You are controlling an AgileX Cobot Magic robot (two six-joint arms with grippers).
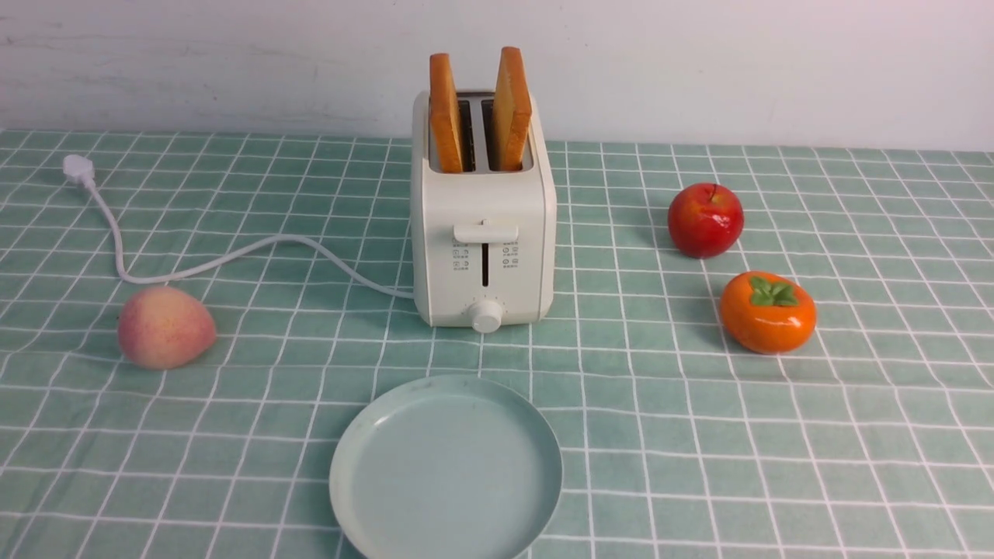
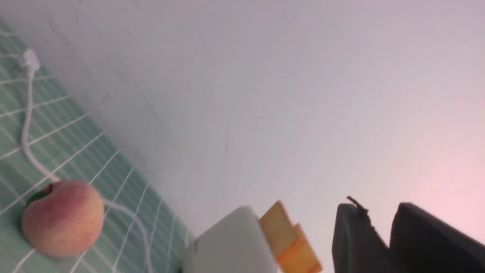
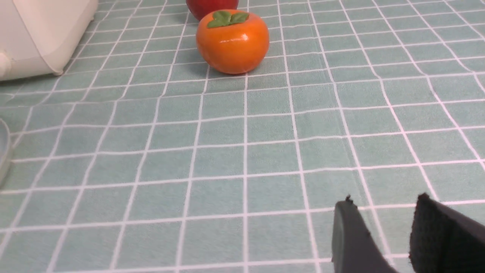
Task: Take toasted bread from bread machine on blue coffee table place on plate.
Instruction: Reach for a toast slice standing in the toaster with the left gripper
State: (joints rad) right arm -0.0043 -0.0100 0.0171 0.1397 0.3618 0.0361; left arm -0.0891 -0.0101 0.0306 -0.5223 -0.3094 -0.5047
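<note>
**Grippers empty; toast seated in toaster**

Left gripper (image 2: 375, 212) has its tips slightly apart with nothing between them. Its wrist view looks across at the toaster's top corner. Right gripper (image 3: 382, 204) sits low over bare cloth to the near right of the toaster, fingers parted, likewise empty. Neither shows in the front view, so both are judged to be parked on the near side.

Both slices of toast (image 1: 512, 109) stand upright in the toaster (image 1: 481, 233), one per slot, each leaning slightly outward. The lever is at the top of its track and the upper halves of the slices stand clear of the slots. This exposes enough of each slice for a pinch from above.

The plate (image 1: 446, 473) lies bare on the table (image 1: 776, 435), directly on the near side of the toaster. This keeps the transfer short: lift, draw near, lower.

The peach (image 1: 165, 326) on the left, and the apple (image 1: 705, 220) and persimmon (image 1: 767, 310) on the right, sit off that path. The cord (image 1: 233, 260) trails left.

No slice has been moved yet.
</note>
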